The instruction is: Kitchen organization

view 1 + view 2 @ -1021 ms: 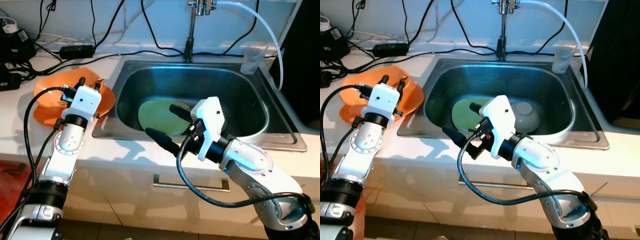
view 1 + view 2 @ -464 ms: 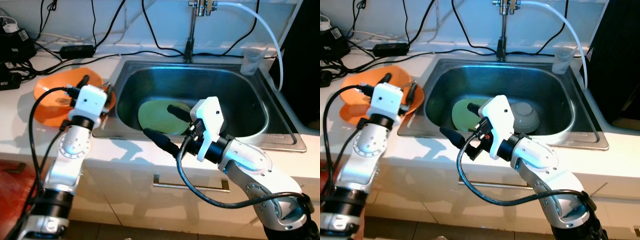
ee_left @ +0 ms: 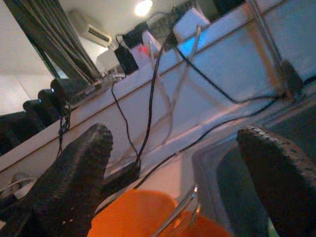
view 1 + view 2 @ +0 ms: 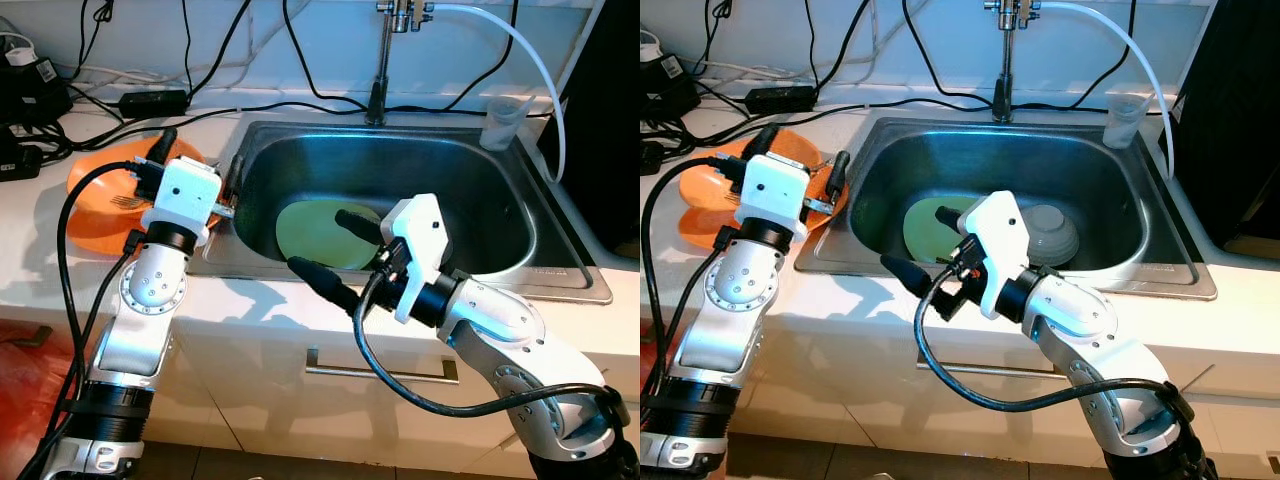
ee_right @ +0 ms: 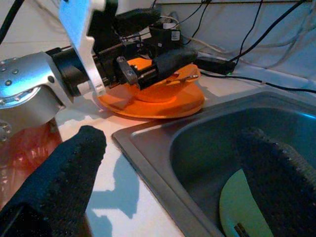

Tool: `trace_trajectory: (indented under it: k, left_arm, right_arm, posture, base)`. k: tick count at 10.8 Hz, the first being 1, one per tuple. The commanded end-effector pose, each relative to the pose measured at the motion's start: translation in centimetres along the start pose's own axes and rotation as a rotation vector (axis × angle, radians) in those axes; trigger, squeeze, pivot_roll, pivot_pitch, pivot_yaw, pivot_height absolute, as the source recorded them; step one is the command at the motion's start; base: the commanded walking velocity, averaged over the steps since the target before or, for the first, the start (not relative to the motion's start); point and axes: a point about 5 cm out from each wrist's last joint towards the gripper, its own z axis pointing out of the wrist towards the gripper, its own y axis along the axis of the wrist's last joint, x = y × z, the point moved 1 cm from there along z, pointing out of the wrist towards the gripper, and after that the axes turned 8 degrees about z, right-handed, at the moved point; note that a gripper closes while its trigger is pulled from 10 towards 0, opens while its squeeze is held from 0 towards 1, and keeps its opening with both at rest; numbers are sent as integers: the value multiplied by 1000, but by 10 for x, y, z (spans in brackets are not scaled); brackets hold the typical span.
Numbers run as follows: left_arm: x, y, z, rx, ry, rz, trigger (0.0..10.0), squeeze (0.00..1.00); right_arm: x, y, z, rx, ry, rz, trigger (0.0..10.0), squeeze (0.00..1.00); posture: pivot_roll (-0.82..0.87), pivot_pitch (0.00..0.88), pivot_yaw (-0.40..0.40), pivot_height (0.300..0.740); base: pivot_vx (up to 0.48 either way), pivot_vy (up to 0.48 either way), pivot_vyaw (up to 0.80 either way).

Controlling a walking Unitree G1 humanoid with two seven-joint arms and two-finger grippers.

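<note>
Left hand (image 4: 800, 165) wide open over round orange plate (image 4: 700, 215); right hand (image 4: 330, 250) open, empty, at steel sink (image 4: 480, 165).

plate on the counter (image 4: 100, 205): bright orange, plain
plate in the sink (image 4: 315, 232): pale green — no pattern
bowl in the sink (image 4: 1052, 230): grey
sink (image 4: 500, 190): silver steel, with blue reflection
counter (image 4: 40, 260): white
cables (image 4: 215, 60): black
hose (image 4: 520, 45): white
cup (image 4: 503, 122): clear, near the sink's far right corner
left gripper (image 4: 803, 162): black fingers — white body
right gripper (image 4: 335, 248): black fingers, white body
</note>
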Motion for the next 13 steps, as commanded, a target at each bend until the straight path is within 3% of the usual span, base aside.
trace_trajectory:
  k: [1,2,5,8,11,13]
  left_arm:
    - [8,-10,-2,55,-9,44,10000,910]
    - [12,-18,-7,84,-42,77,10000,0]
    - [22,-38,-20,161,-117,183,10000,0]
    - [25,-45,-21,175,-97,211,10000,0]
    - [28,-48,-6,164,-70,217,10000,0]
    - [41,-50,9,163,-54,234,10000,0]
  right_arm:
    - [2,3,1,-3,22,-11,10000,0]
    - [2,2,1,-2,22,-10,10000,0]
    - [3,0,3,-4,27,-2,10000,0]
    - [5,-1,5,-7,28,4,10000,0]
    - [5,-1,5,-11,14,6,10000,0]
    - [4,-1,3,-14,0,4,10000,0]
  posture:
    - [-65,0,38,740]
    - [-61,0,41,740]
    - [-36,0,45,740]
    - [-36,0,52,740]
    - [-51,0,61,740]
    - [-63,0,72,740]
  base:
    - [0,0,0]
    - [0,0,0]
    - [0,0,0]
    - [0,0,0]
    - [0,0,0]
    - [0,0,0]
